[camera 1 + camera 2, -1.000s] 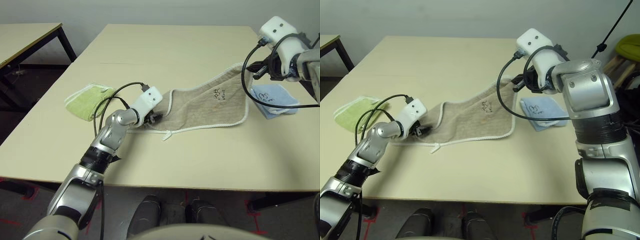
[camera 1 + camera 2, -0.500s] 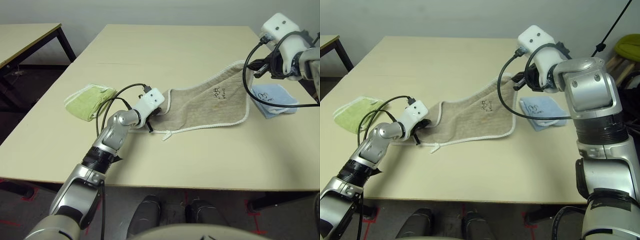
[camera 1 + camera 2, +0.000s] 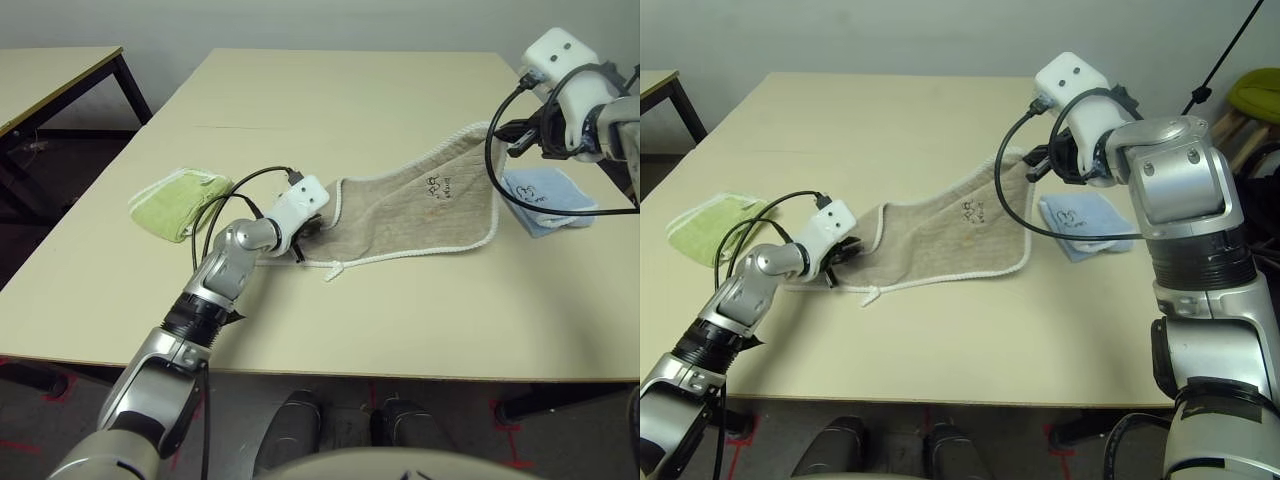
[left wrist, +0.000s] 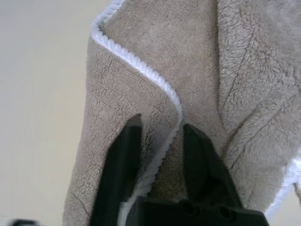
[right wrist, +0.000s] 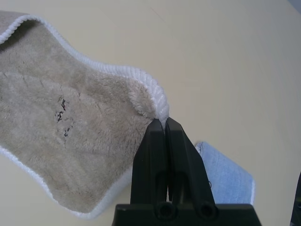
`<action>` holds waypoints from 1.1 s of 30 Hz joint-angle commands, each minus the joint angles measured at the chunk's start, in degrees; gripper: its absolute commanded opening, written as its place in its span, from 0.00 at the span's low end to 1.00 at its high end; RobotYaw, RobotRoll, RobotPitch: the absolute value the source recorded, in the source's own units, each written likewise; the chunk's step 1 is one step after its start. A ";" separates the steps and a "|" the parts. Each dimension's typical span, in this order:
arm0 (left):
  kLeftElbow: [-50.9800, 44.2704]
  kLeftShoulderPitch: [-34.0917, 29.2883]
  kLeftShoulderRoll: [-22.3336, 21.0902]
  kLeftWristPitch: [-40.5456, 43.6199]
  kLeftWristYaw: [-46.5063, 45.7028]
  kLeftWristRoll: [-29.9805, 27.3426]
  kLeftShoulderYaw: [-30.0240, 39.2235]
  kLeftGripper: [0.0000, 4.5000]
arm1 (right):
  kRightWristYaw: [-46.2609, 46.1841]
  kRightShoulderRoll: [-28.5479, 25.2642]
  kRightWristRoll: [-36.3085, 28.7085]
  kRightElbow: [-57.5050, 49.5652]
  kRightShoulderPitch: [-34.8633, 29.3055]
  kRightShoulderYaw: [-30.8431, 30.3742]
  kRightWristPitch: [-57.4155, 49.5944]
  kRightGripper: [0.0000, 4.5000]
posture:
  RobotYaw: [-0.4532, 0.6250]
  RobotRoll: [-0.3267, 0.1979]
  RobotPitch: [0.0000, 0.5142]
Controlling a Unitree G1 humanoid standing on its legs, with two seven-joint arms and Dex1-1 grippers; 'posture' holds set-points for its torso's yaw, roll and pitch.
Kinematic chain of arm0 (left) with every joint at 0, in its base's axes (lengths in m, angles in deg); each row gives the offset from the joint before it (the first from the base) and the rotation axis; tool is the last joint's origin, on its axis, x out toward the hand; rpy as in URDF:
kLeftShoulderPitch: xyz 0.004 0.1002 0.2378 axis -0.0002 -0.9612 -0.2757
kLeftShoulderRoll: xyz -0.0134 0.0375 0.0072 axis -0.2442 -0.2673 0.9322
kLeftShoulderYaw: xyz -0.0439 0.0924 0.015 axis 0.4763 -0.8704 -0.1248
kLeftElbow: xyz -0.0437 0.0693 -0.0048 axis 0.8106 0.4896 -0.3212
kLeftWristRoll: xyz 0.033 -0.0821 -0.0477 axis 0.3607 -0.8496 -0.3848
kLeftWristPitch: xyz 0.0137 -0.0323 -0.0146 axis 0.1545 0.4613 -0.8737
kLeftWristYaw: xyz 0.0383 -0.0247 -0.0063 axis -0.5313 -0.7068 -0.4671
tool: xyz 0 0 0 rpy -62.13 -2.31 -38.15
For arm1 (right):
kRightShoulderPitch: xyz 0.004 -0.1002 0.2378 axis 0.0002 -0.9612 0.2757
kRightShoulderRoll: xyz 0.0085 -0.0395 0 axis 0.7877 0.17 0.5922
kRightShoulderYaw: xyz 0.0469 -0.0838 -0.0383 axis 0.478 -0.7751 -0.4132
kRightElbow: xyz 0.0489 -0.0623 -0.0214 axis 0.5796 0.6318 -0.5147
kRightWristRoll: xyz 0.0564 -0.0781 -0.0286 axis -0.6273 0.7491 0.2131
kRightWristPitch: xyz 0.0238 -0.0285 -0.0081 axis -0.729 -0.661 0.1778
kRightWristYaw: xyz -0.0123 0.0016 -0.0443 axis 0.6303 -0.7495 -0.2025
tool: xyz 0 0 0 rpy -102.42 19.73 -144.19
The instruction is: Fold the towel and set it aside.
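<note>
Towel (image 3: 420,205): spread partly rumpled on the worktop (image 3: 340,320). Right hand (image 5: 164,121): shut on a towel corner; best held steady. Left hand (image 4: 162,121): fingers parted astride the white edging (image 4: 160,80), nothing gripped; centre the edging, close firmly, then lift gently, avoiding twists.

The cream tabletop (image 3: 400,330) is carrying the spread beige-brown towel (image 3: 400,210) across its middle. A yellow-green folded cloth (image 3: 178,205) is lying at its left, and a light blue folded cloth (image 3: 1085,222) is resting at its right.
</note>
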 commanded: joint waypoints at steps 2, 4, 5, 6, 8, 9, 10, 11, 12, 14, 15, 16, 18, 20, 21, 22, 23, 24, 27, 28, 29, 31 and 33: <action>0.11 0.21 0.16 0.10 0.12 0.65 -0.71 0.80 | -0.06 -0.16 -0.68 -0.78 -0.44 0.31 -0.50 0.00 | 0.46 0.62 0.08; 0.96 0.45 0.26 -0.11 -0.28 0.96 -0.73 0.94 | -0.04 -0.17 -0.71 -0.85 -0.40 0.32 -0.54 0.00 | 0.46 0.62 0.08; 1.42 0.64 0.33 -0.11 -0.48 1.08 -0.69 0.99 | -0.01 -0.19 -0.72 -0.88 -0.39 0.32 -0.55 0.00 | 0.46 0.62 0.08; 1.87 0.84 0.39 -0.19 -0.67 1.18 -0.67 0.99 | -0.01 -0.20 -0.72 -0.90 -0.38 0.31 -0.55 0.00 | 0.46 0.62 0.08; 2.90 1.30 0.66 -0.27 -1.13 1.19 -0.49 0.99 | -0.02 -0.20 -0.75 -1.05 -0.41 0.31 -0.66 0.00 | 0.46 0.62 0.07; 3.38 1.49 0.73 -0.41 -1.27 1.19 -0.46 0.99 | -0.03 -0.20 -0.77 -1.17 -0.42 0.32 -0.74 0.00 | 0.46 0.62 0.07; 3.91 1.67 0.83 -0.54 -1.41 1.19 -0.46 0.99 | -0.01 -0.22 -0.81 -1.29 -0.45 0.35 -0.80 0.00 | 0.46 0.62 0.07; 4.44 1.85 0.94 -0.64 -1.54 1.17 -0.43 0.99 | 0.02 -0.27 -0.84 -1.43 -0.49 0.38 -0.86 0.00 | 0.46 0.62 0.07; 4.86 1.99 1.05 -0.71 -1.67 1.14 -0.37 0.99 | 0.04 -0.32 -0.87 -1.53 -0.53 0.40 -0.91 0.00 | 0.46 0.62 0.07; 5.83 2.40 1.26 -0.96 -1.95 1.12 -0.21 0.99 | 0.03 -0.42 -0.89 -1.68 -0.63 0.48 -0.97 0.00 | 0.46 0.62 0.07; 6.21 2.58 1.31 -1.11 -2.03 1.13 -0.19 0.99 | 0.02 -0.45 -0.90 -1.72 -0.65 0.51 -0.99 0.00 | 0.46 0.62 0.07; 6.54 2.72 1.33 -1.26 -2.11 1.16 -0.19 0.99 | -0.01 -0.46 -0.91 -1.79 -0.68 0.52 -1.02 0.00 | 0.46 0.62 0.07; 7.17 2.98 1.39 -1.49 -2.22 1.22 -0.19 0.99 | -0.04 -0.45 -0.98 -1.89 -0.71 0.54 -1.09 0.00 | 0.46 0.62 0.07; 7.83 3.20 1.67 -1.57 -2.48 1.01 0.06 0.99 | -0.04 -0.46 -1.06 -1.96 -0.74 0.53 -1.10 0.00 | 0.46 0.62 0.07; 8.12 3.27 1.83 -1.58 -2.62 0.83 0.25 0.99 | -0.02 -0.47 -1.10 -2.01 -0.77 0.53 -1.12 0.00 | 0.46 0.62 0.08; 8.37 3.36 1.98 -1.55 -2.76 0.68 0.41 0.99 | -0.01 -0.48 -1.12 -2.05 -0.79 0.52 -1.14 0.00 | 0.46 0.62 0.08; 8.56 3.47 2.07 -1.59 -2.85 0.63 0.47 0.99 | -0.01 -0.49 -1.15 -2.10 -0.82 0.53 -1.17 0.00 | 0.46 0.62 0.08; 8.74 3.60 2.11 -1.65 -2.87 0.62 0.48 0.99 | -0.02 -0.48 -1.18 -2.10 -0.81 0.51 -1.18 0.00 | 0.46 0.62 0.08; 9.35 3.92 2.34 -1.86 -2.94 0.56 0.54 0.99 | -0.06 -0.56 -1.33 -2.16 -0.85 0.42 -1.20 0.00 | 0.46 0.62 0.08; 9.52 3.99 2.43 -1.91 -2.95 0.55 0.55 0.99 | -0.07 -0.58 -1.38 -2.19 -0.86 0.41 -1.19 0.00 | 0.46 0.62 0.08; 9.73 4.06 2.52 -2.01 -2.99 0.58 0.54 0.99 | -0.07 -0.60 -1.42 -2.20 -0.86 0.41 -1.18 0.00 | 0.46 0.62 0.08; 10.26 4.22 2.71 -2.26 -3.15 0.60 0.55 0.99 | -0.10 -0.67 -1.43 -2.27 -0.91 0.43 -1.11 0.00 | 0.46 0.62 0.08; 10.96 4.42 2.89 -2.61 -3.43 0.57 0.65 0.99 | -0.06 -0.71 -1.46 -2.23 -0.86 0.42 -1.04 0.00 | 0.45 0.62 0.07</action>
